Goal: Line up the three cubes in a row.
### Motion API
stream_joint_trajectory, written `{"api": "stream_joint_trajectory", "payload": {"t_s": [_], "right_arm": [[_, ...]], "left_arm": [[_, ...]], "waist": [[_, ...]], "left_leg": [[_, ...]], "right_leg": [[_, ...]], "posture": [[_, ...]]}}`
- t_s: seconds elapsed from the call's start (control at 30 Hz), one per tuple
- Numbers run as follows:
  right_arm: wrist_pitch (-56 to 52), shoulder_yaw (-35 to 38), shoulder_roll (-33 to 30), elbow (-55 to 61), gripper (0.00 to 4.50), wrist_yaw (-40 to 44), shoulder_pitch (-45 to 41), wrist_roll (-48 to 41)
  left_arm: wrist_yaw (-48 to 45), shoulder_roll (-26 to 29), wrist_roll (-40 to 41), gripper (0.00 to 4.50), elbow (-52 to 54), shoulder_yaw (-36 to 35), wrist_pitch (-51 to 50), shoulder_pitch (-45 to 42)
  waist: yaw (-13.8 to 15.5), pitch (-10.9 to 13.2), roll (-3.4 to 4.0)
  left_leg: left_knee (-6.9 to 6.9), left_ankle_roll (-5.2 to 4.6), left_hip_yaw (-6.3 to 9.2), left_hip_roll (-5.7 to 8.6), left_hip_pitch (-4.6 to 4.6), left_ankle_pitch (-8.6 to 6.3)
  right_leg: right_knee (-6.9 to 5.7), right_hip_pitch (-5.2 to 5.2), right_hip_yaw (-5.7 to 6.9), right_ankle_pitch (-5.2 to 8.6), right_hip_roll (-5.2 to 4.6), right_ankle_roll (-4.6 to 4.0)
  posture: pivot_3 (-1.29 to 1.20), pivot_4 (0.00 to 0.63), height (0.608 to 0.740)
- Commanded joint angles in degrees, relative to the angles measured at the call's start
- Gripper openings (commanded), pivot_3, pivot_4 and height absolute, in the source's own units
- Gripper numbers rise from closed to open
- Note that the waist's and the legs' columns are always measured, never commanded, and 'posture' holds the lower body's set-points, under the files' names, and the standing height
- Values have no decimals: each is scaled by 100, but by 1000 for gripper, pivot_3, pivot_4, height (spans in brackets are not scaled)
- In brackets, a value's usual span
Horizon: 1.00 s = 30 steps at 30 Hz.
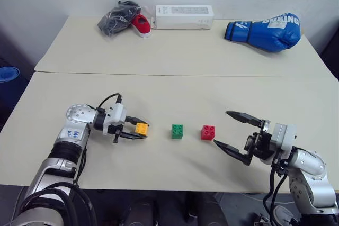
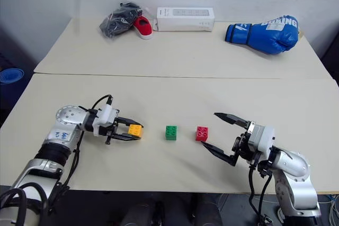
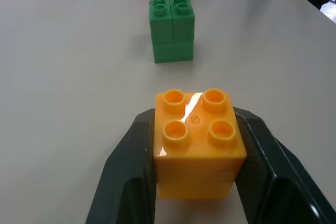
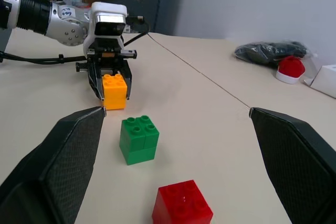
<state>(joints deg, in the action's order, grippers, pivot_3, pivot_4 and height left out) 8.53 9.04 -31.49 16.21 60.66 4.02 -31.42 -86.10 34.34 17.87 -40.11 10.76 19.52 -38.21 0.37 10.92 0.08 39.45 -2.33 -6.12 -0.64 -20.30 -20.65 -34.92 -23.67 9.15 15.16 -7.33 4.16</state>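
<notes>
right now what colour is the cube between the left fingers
Orange-yellow. The cube shows best in the left wrist view, clamped between the left gripper's fingers.

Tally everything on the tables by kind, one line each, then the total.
Cubes: 3 (orange-yellow cube, green cube, red cube)
Boxing gloves: 1 (blue boxing glove)
White boxes: 1 (white box)
Bagged shoes: 1 (red shoe)
Total: 6

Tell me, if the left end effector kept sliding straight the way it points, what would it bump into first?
Most likely the green cube. The left end effector, shut on the orange-yellow cube, points along the row, with the red cube beyond.
</notes>
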Motion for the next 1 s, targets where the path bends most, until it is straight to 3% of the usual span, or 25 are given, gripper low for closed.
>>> {"api": "stream_joint_trajectory", "payload": {"t_s": [0.03,0.27,0.43,0.53,0.8,1.0], "right_arm": [[-20,184,-113,374,4500,-117,132,-34],[-56,307,-258,347,4500,-97,253,-91],[-34,441,-478,40,4500,167,71,-137],[-255,618,-758,-81,4500,460,-9,-388],[-489,1029,-2367,-1009,4500,1867,-566,-308],[-443,964,-2728,-1573,4500,2415,-1034,-207]], "left_arm": [[-640,-4,84,1516,-173,86,158,-151],[-640,135,121,1516,-385,314,45,-200],[-441,128,67,3043,-490,-83,207,-257],[-577,557,246,3943,32,-356,145,58],[508,1996,671,3943,1764,-1883,-858,1965],[1161,2146,821,3943,2677,-2907,-1375,3202]], "waist": [[-9,0,0],[-26,0,0],[-32,0,-1],[-39,1,-1],[-76,13,21],[35,17,28]], "left_leg": [[1,-1,0,1,0,1],[13,-2,6,0,2,0],[14,-2,6,-1,0,-1],[14,-2,8,-1,0,-1],[12,-2,10,-11,3,-7],[16,4,23,-13,2,-14]], "right_leg": [[-3,0,0,0,0,0],[-8,5,-1,0,-12,0],[-8,4,1,0,-9,0],[-7,4,1,0,-12,0],[1,5,-1,1,-16,-2],[31,8,0,2,-26,-3]], "posture": [[0,150,740],[0,150,740],[0,150,740],[0,150,740],[0,150,740],[0,150,740]]}}
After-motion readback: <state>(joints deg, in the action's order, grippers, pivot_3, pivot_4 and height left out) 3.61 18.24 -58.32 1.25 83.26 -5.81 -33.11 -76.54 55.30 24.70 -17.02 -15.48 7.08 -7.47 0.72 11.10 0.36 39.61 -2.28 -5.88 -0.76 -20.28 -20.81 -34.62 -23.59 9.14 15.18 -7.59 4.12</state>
